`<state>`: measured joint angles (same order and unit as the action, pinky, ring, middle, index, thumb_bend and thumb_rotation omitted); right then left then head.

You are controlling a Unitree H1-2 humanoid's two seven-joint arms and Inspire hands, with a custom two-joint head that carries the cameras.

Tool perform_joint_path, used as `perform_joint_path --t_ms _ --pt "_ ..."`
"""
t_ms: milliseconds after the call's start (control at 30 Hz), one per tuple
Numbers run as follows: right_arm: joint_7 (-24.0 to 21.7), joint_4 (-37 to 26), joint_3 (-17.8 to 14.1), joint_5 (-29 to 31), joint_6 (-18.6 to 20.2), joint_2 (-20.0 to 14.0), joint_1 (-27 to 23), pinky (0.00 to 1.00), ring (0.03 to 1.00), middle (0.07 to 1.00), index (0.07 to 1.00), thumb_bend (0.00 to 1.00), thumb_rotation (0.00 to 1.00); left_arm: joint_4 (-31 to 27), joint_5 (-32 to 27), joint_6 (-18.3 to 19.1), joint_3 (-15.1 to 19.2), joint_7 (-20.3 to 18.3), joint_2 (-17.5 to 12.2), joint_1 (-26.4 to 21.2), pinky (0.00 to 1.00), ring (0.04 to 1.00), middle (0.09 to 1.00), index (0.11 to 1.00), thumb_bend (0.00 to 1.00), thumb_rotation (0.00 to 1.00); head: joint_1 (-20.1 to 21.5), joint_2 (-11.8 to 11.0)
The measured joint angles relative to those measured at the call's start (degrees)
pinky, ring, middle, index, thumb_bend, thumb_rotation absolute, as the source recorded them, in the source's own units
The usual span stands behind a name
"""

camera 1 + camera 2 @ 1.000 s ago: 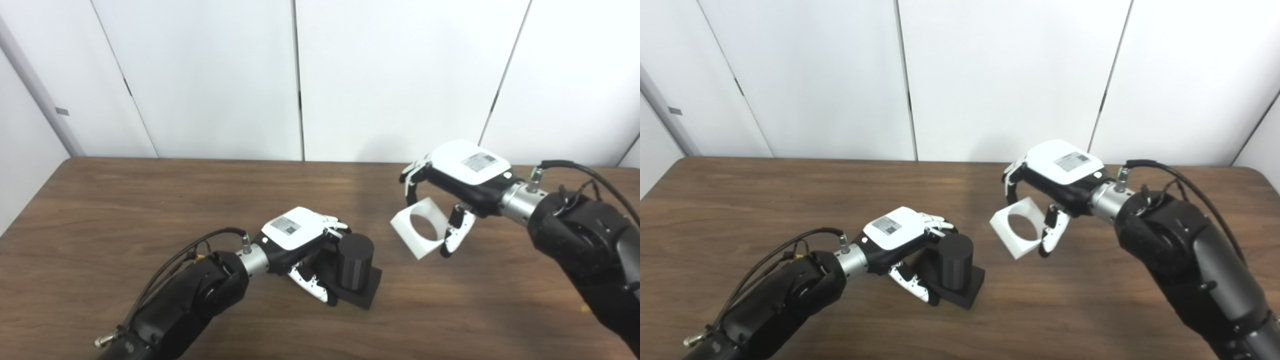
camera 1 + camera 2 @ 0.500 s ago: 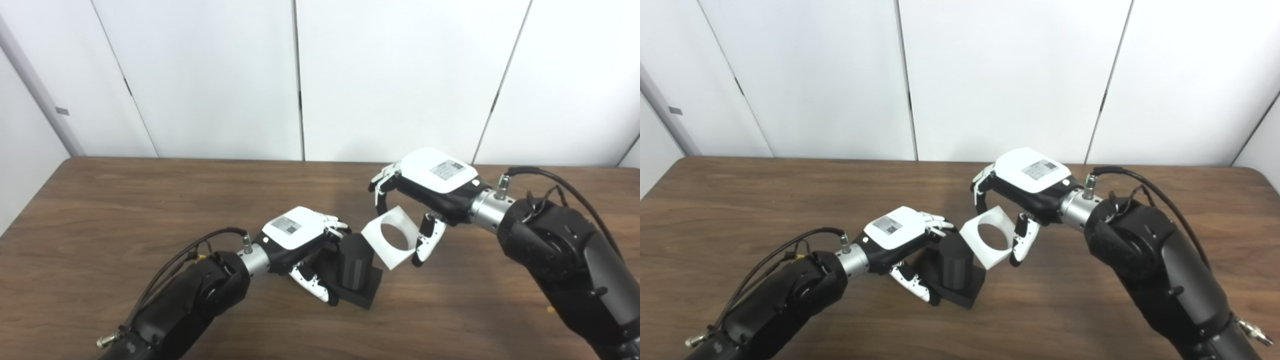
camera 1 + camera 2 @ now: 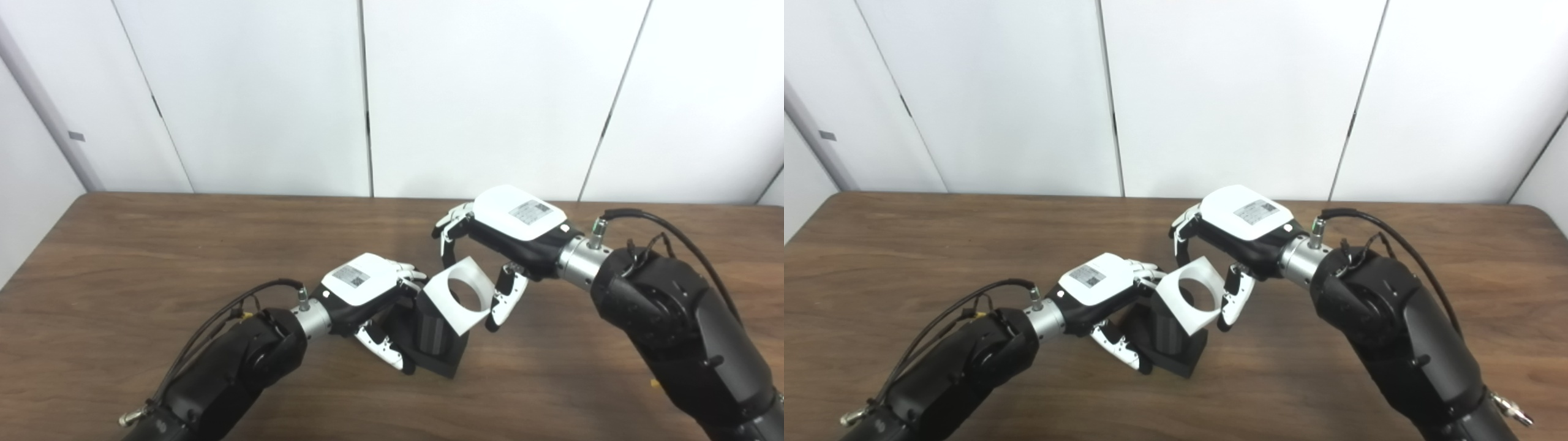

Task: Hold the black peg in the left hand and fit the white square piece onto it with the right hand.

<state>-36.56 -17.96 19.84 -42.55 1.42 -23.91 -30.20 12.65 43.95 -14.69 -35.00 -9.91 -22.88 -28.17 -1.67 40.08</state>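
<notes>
Left hand (image 3: 367, 288) clamped on the black peg (image 3: 436, 340) – right hand (image 3: 499, 236) grips the white square piece (image 3: 460, 295), tilted over the peg's top

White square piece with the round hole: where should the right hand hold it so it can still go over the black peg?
Grip the white square plastic piece by opposite outer edges, as the right hand does now: fingers from above on the far edge, thumb on the near-right edge. That probably leaves the round hole clear for the black cylindrical peg, which the left hand steadies at its base.
</notes>
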Motion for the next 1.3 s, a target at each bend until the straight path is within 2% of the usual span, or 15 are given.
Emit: perform_joint_path --t_ms 667,1167,1300 --pt "0.3 1.7 1.1 -0.6 -0.2 1.3 0.3 0.72 0.814 0.778 0.478 0.52 0.14 0.0 0.0 0.7 -0.1 -0.2 0.4 -0.1 0.88 0.903 0.877 0.490 0.52 0.08 -0.5 0.2" --pt "3.2 6.0 2.1 -0.6 -0.3 3.4 0.2 0.73 0.806 0.776 0.478 0.52 0.14 -0.2 0.0 0.8 -0.1 -0.3 0.4 0.1 0.87 0.910 0.884 0.491 0.52 0.08 -0.8 0.4" --pt "4.1 7.1 2.2 -0.5 -1.3 3.4 0.0 0.73 0.799 0.771 0.478 0.52 0.14 -0.2 0.0 0.9 -0.1 -0.3 0.4 0.1 0.89 0.914 0.885 0.491 0.52 0.08 -0.6 0.5"
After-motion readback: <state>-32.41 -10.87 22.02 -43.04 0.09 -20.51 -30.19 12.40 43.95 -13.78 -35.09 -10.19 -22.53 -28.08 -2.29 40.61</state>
